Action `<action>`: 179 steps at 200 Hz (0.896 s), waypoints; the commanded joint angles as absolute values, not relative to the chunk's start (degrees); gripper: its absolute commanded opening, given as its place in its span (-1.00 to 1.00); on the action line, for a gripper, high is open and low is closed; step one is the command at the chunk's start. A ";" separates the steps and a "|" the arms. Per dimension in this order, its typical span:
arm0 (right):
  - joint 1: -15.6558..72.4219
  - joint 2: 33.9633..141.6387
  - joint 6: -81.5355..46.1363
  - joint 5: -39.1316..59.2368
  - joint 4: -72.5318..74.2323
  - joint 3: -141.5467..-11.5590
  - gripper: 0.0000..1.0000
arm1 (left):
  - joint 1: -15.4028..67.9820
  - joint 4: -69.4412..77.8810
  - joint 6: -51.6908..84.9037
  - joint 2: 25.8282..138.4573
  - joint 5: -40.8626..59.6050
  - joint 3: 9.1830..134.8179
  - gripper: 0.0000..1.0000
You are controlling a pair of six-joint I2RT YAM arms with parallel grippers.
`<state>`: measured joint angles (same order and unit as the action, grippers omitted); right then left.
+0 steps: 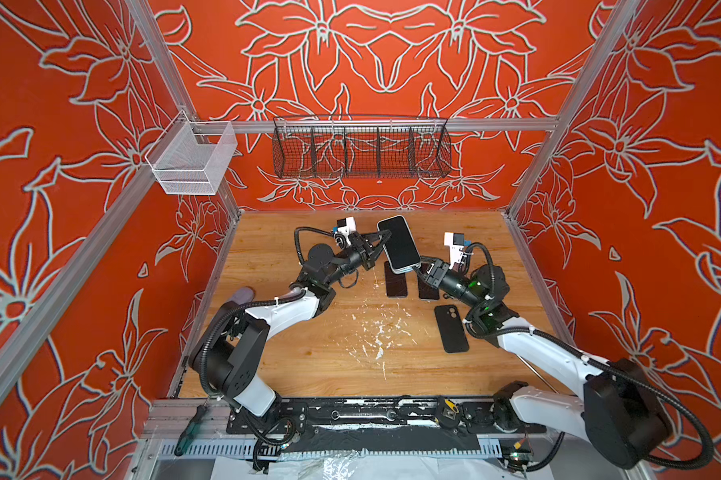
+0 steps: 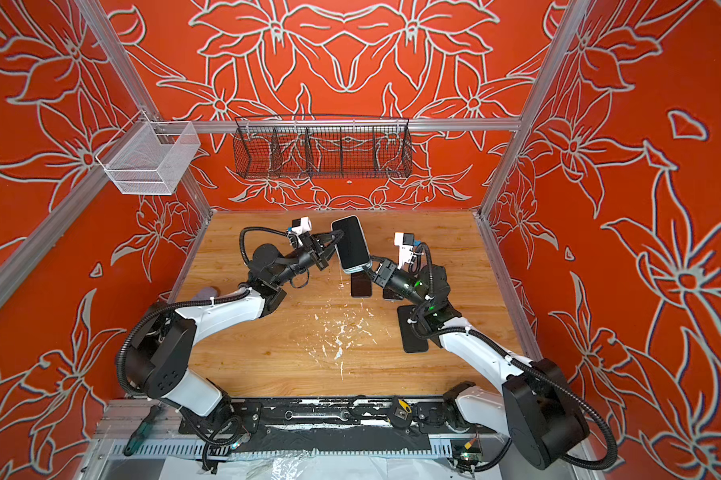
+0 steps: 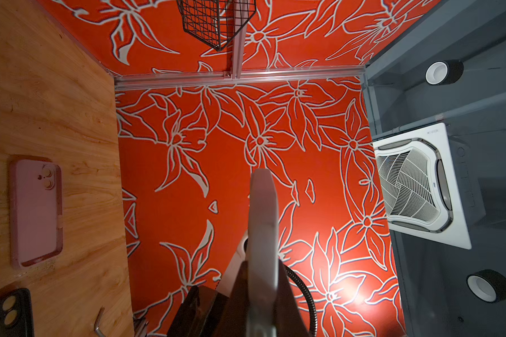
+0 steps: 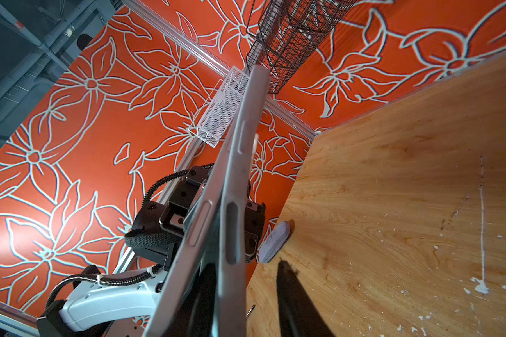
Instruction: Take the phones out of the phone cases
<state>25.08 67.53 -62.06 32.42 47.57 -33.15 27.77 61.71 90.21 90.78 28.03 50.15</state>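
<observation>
Aloft over the far middle of the tabletop (image 1: pixel 292 365): the phone (image 1: pixel 398 243), dark screen up, seated in a pale phone case (image 1: pixel 405 270), the pale rim visible along the near short end in both top views. Tilted, long axis running from the back wall toward the right arm.

Clamped on one long edge by the left gripper (image 1: pixel 384 241), jaws closed tight on the phone case. Met at the near short end by the right gripper (image 1: pixel 419 266), jaws part-way apart. In the right wrist view, one dark finger (image 4: pixel 292 297) clear of the phone case, bare wood showing between.

Same view, edge-on: the phone's metal side with its button beside the slotted wall of the phone case. Spread apart near the camera, close together farther along. Cannot tell how much of the phone sits free.

Below, flat on the tabletop: two dark phones (image 1: pixel 395 284) side by side, partly under the raised one. Nearer the front, just beside the right arm, a black case (image 1: pixel 451 328), camera cut-out visible. In the left wrist view, a pink case (image 3: pixel 36 210) lying back up. By the left arm at the tabletop's left edge, a small lilac object (image 1: pixel 242 295). White flecks (image 1: pixel 375 328) scattered across the middle.

On the back wall, a black wire basket (image 1: pixel 361 151). At the back left corner, a white mesh basket (image 1: pixel 192 162). On the front rail, a wrench (image 1: pixel 363 414).
</observation>
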 commanded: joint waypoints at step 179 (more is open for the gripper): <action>24.95 68.25 -66.08 31.75 52.59 -33.48 -0.96 | 28.74 61.72 86.88 93.88 28.91 53.71 -0.60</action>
